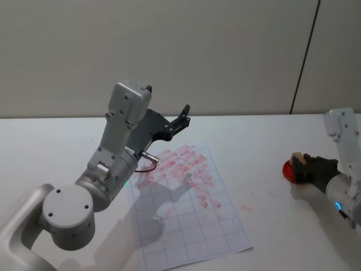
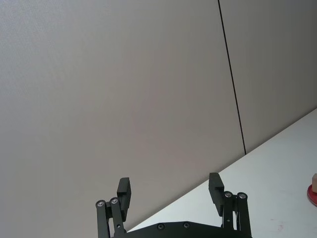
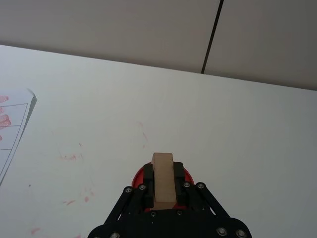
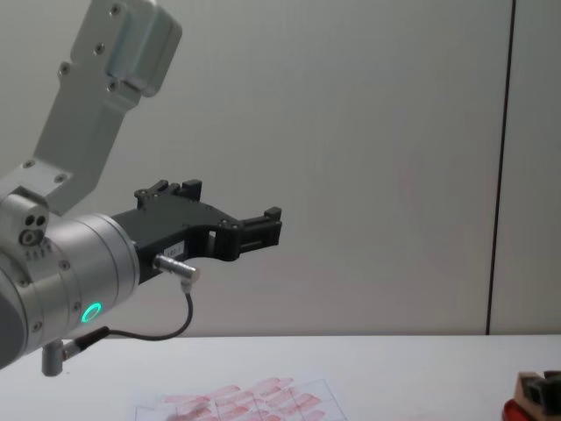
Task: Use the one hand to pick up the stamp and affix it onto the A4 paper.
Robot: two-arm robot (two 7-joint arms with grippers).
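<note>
The stamp (image 1: 297, 160), a light-tan wooden block, sits upright between the black fingers of my right gripper (image 1: 299, 164) at the table's right side. In the right wrist view the gripper (image 3: 163, 171) is shut on the stamp (image 3: 163, 184), directly over a round red ink pad (image 3: 137, 175). I cannot tell whether the stamp touches the pad. The A4 paper (image 1: 186, 217) lies flat mid-table, with a grid and red-pink marks on its far half, well to the left of the stamp. My left gripper (image 1: 184, 114) hangs open and empty, raised above the paper's far edge.
The big silver left arm (image 1: 110, 164) rises over the paper's left side and casts a shadow on it. Faint red smudges (image 3: 69, 157) dot the white table between paper and ink pad (image 1: 287, 170). A wall stands behind the table's far edge.
</note>
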